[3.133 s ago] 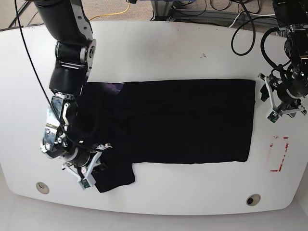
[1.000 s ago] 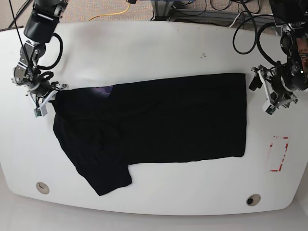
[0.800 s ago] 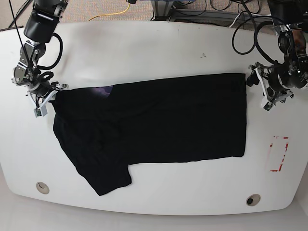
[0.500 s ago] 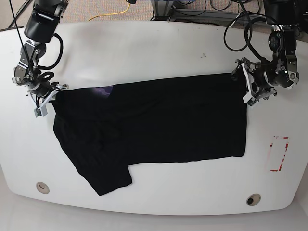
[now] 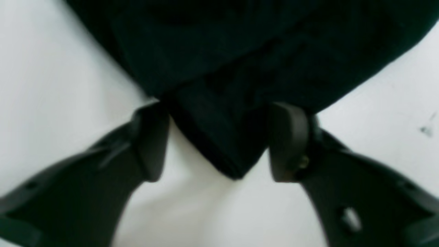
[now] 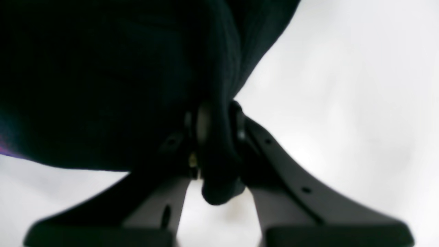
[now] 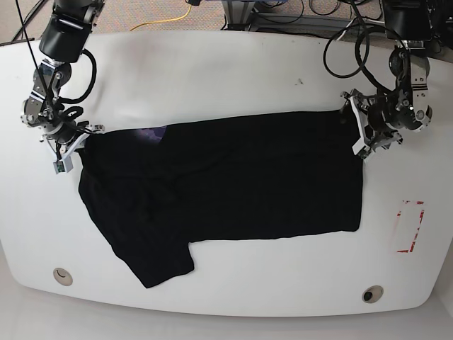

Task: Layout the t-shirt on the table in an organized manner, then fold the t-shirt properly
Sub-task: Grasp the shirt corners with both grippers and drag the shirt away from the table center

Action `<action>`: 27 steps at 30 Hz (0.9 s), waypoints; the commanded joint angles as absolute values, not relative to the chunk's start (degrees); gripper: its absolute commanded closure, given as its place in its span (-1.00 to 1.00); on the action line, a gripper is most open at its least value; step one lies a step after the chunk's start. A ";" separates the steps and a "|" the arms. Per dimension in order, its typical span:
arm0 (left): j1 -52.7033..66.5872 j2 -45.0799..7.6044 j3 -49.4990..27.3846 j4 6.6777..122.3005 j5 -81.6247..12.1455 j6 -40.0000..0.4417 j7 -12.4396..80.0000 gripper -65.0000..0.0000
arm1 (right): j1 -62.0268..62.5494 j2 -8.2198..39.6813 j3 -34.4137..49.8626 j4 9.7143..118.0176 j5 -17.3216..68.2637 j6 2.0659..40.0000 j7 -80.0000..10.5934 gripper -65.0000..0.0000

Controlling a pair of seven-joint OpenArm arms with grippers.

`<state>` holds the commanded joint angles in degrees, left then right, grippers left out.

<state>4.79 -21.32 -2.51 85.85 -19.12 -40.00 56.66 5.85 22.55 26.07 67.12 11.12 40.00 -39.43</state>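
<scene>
- Black cloth t-shirt (image 7: 226,184) with a purple patch: spread across white smooth bench (image 7: 226,71); folds indistinct.
- Left claw (image 5: 219,144): jaws parted, straddling a shirt corner.
- Right claw (image 6: 216,137): clamped onto bunched shirt edge; pads hidden.

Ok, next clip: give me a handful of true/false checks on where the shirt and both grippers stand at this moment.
1. The right gripper is shut on a bunched edge of the t-shirt. True.
2. The left gripper is clamped tight on cloth. False: its fingers stand apart, with a shirt corner between them.
3. The shirt is folded into a neat square. False: it lies spread in one layer, one sleeve sticking out toward the near edge.
4. The red tape mark on the table is uncovered. True.
5. The shirt hangs over the table's edge. False: it lies wholly on the tabletop.
</scene>
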 joint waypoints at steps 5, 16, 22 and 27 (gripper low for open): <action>4.79 -21.05 -2.33 83.82 -14.64 -40.00 56.66 0.97 | 5.76 22.55 26.15 67.21 11.12 40.00 -40.84 0.89; 11.21 -25.19 -4.35 89.98 -13.05 -40.00 56.84 0.94 | -3.30 20.00 33.89 75.38 12.88 40.00 -45.23 0.89; 16.40 -28.00 -4.97 95.08 -13.05 -40.00 58.24 0.94 | -10.33 16.40 37.58 81.19 12.97 40.00 -48.40 0.89; 21.85 -30.64 -5.58 99.91 -13.05 -40.00 59.56 0.93 | -17.80 12.35 39.34 89.10 13.05 40.00 -49.71 0.89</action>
<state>21.85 -30.64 -5.58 99.91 -13.05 -40.00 59.56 -17.80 12.35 39.34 89.10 13.05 40.00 -49.71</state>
